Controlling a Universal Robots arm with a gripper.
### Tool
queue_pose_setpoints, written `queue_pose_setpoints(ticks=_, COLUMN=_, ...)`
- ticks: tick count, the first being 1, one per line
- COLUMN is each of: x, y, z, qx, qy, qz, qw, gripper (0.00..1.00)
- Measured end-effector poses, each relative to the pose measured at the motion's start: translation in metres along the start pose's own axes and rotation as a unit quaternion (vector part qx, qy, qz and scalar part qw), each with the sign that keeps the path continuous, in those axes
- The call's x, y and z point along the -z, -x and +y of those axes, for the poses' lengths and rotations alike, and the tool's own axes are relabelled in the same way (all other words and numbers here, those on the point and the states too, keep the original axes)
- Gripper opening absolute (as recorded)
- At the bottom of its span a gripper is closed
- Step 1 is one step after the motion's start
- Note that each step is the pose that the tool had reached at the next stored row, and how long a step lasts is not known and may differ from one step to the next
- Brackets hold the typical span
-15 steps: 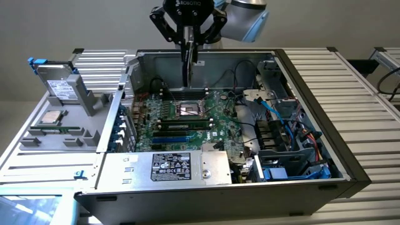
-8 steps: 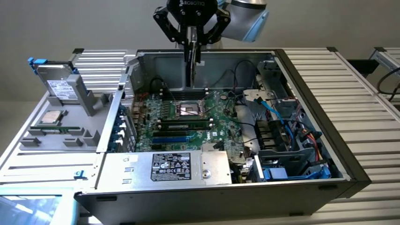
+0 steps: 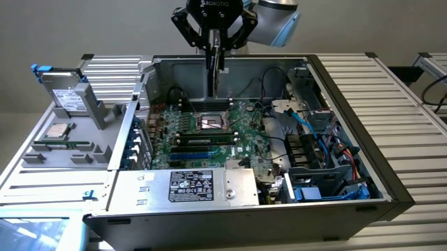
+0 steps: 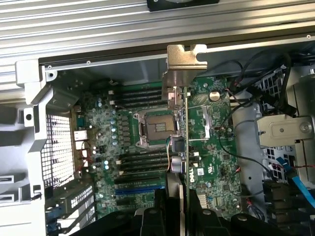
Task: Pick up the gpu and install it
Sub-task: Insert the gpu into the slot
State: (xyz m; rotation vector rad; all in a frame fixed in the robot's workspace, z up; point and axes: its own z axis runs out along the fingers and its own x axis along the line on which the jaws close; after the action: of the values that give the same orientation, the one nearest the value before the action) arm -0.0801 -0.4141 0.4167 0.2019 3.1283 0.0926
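We see a black end effector with white lettering on its body. The thin rectangular green gpu card has a dull silver metal bracket. The large green motherboard is speckled with small silver and black parts, with black memory slots and one bright blue slot. The open steel computer case is dark grey outside and paler grey inside. Light blue cables show against it. The silver power supply box bears a black label with white print. The silver hard drive bears a white label with dark print. The ribbed metal counter is striped in pale grey.
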Motion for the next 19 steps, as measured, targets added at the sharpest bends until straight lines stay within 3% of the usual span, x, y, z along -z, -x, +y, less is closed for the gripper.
queue_pose_setpoints(ticks=3, x=0.0000, y=0.0001, z=0.0000, qx=-0.008, qy=0.0000, qz=-0.0004, qw=1.0000, gripper=0.29)
queue_pose_setpoints(ticks=7, x=-0.0001, y=0.0000, z=0.0000, qx=-0.037, qy=0.0000, qz=-0.0021, qw=0.9993, gripper=0.29)
queue_pose_setpoints(ticks=11, x=-0.0003, y=0.0000, z=0.0000, qx=-0.070, qy=-0.0002, qz=-0.0040, qw=0.9976, gripper=0.29)
queue_pose_setpoints(ticks=17, x=-0.0010, y=0.0000, z=-0.0001, qx=-0.116, qy=-0.0003, qz=-0.0068, qw=0.9932, gripper=0.29)
queue_pose_setpoints(ticks=19, x=-0.0011, y=0.0001, z=0.0000, qx=-0.109, qy=-0.0002, qz=-0.0065, qw=0.9940, gripper=0.29)
